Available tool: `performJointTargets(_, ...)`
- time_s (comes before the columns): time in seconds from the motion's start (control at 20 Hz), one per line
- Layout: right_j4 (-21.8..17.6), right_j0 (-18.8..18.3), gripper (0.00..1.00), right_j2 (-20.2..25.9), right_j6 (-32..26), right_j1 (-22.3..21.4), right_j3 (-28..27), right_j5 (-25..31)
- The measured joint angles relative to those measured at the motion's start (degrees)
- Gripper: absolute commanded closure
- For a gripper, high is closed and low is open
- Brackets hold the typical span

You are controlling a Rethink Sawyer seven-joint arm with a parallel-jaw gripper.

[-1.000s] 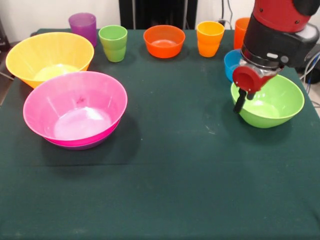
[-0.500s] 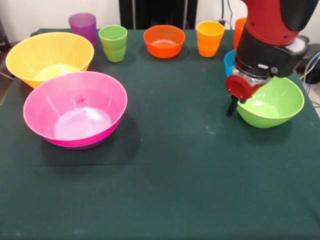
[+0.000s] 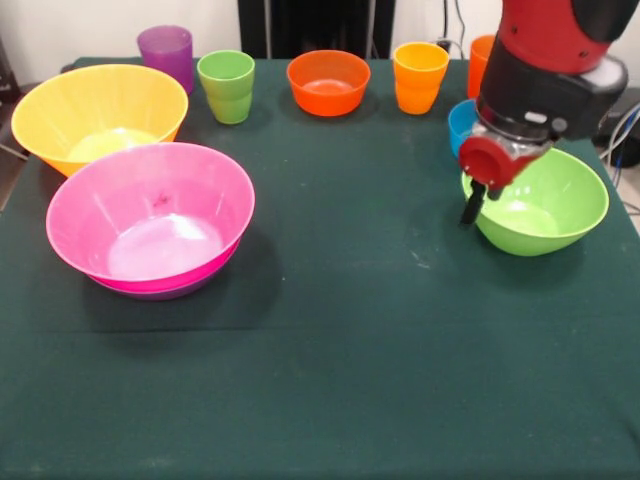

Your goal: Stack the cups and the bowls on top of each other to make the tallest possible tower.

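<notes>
Front view: the red and black arm point(image 3: 555, 60) has shifted slightly back toward the light green bowl point(image 3: 545, 205) compared with half a second ago, when it sat a little further off its rim. Its claw point(image 3: 472, 208) now hangs at the near-left rim of that bowl, one dark finger showing just outside the wall; whether the claw is apart or together cannot be told. Nothing has been lifted, so this bowl looks like the next piece to be picked up.

Going by size from the light green bowl: well to its left, the yellow bowl point(image 3: 98, 115) and the pink bowl point(image 3: 150, 215), the pink one nested in a purple bowl point(image 3: 150, 291), a low start to the tower. Behind it, the orange bowl point(image 3: 328, 82) and blue bowl point(image 3: 462, 125), then four cups: purple point(image 3: 167, 52), light green point(image 3: 226, 86), yellow-orange point(image 3: 420, 77) and orange point(image 3: 482, 62).

A dark green cloth covers the surface point(image 3: 340, 380). Behind it stands a pale wall.
</notes>
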Motion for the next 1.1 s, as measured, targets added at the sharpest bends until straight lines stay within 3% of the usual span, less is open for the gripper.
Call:
performJointTargets(0.55, -0.05, 3.40, 0.00, -0.52, 0.00, -8.13, 4.20, 0.01)
performJointTargets(1.1, -0.28, 6.19, 0.00, -0.37, 0.00, -17.13, 15.18, -0.78)
